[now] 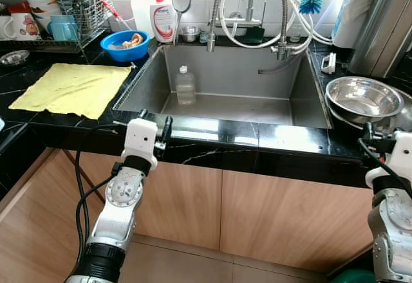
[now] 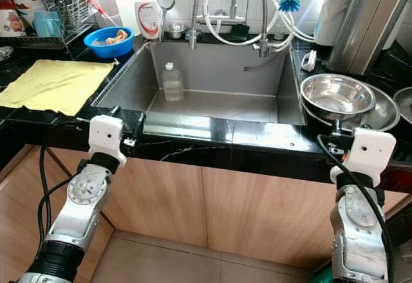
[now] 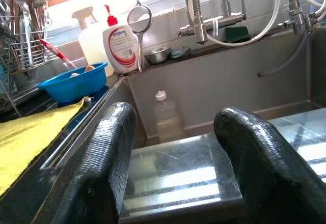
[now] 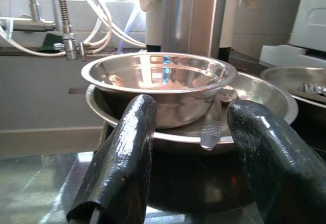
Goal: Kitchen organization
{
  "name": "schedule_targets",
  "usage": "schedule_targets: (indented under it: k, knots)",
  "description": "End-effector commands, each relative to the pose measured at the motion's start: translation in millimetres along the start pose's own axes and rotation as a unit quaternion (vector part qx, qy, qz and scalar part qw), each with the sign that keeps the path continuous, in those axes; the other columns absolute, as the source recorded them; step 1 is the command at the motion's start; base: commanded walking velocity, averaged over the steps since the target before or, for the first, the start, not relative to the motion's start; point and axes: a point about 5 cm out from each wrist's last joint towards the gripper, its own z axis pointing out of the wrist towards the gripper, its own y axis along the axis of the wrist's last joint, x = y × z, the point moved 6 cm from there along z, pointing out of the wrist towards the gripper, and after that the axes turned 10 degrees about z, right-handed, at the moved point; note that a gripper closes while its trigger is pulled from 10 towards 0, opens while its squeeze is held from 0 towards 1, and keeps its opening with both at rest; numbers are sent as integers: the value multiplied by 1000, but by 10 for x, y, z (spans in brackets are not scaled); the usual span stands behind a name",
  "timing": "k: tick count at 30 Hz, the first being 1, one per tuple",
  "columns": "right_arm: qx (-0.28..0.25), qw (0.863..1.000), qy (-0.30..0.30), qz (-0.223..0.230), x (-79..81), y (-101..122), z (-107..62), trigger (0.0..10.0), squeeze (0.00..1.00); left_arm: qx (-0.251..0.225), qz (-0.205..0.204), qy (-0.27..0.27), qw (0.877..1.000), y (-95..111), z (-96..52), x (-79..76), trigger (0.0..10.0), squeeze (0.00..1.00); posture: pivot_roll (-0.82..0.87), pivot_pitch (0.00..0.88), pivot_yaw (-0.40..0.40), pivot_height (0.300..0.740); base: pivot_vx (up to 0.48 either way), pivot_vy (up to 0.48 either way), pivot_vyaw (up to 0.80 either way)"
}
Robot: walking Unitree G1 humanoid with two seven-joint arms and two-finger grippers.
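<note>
We find both arms raised to the near edge of the black stone counter (image 1: 270,135), each tool empty with its fingers parted wide: the left tool (image 1: 154,128) sits at the near left lip of the sink (image 1: 302,112), the right tool (image 4: 191,158) just short of the steel bowl (image 2: 337,95), which rests nested in a wider steel basin (image 4: 270,99) at the right. We judge the bowl the likeliest item in hand for tidying. The risks we note: the bowl is smooth, thin-rimmed and loose in the basin, so a pinch on its rim could slip or drag both pieces together towards the counter edge; an utensil (image 4: 210,130) lying between bowl and basin could be knocked out. On the left, a clear plastic bottle (image 1: 185,86) stands upright at the far left of the sink floor, easily toppled by a low reach. The counter is glossy and dark, with a yellow cloth (image 1: 74,87) spread at the left, a blue bowl (image 1: 125,44) and a dish rack (image 1: 80,9) beyond it. Wooden cabinet fronts (image 1: 244,212) run below.
</note>
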Motion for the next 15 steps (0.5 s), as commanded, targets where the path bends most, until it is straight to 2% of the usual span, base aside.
schedule_targets:
  k: [1,15]
  knots:
    - [4,1000,-7,3,-17,-11,25,10000,0,-4,13,-7,1000,25,-11,0,10000,0,11,0,40,720,0,0,0]
    - [25,999,-21,-5,-65,-103,50,10000,0,-5,14,-10,1000,24,-10,-3,10000,0,15,0,42,720,0,0,0]
